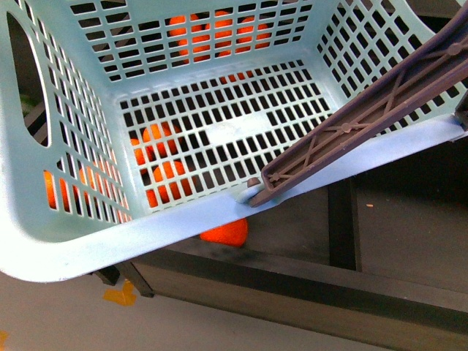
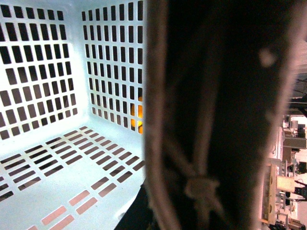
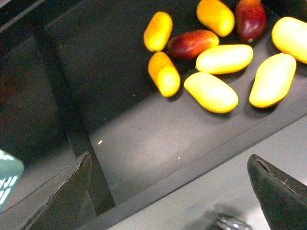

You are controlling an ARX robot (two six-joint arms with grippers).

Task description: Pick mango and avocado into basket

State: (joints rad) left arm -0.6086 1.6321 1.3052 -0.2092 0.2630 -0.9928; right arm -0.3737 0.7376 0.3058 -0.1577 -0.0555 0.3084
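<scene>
The light teal basket (image 1: 183, 219) fills the front view, tilted and empty inside, with its brown ribbed handle (image 1: 365, 121) lying across its right rim. My left gripper is shut on the basket; the blurred handle (image 2: 211, 120) fills the left wrist view and hides the fingers. Several yellow-orange mangoes lie in a black tray, the nearest one (image 3: 211, 92) in the right wrist view. My right gripper (image 3: 168, 201) is open and empty above the tray's front rim, apart from the mangoes. The avocado is out of view.
Round orange fruits (image 1: 167, 179) show through the basket's lattice, lying in a black shelf tray (image 1: 307, 285) below. Dark red fruits (image 3: 192, 43) lie among the mangoes. A black divider (image 3: 72, 120) splits the tray. A basket corner (image 3: 7, 177) shows at the right wrist view's edge.
</scene>
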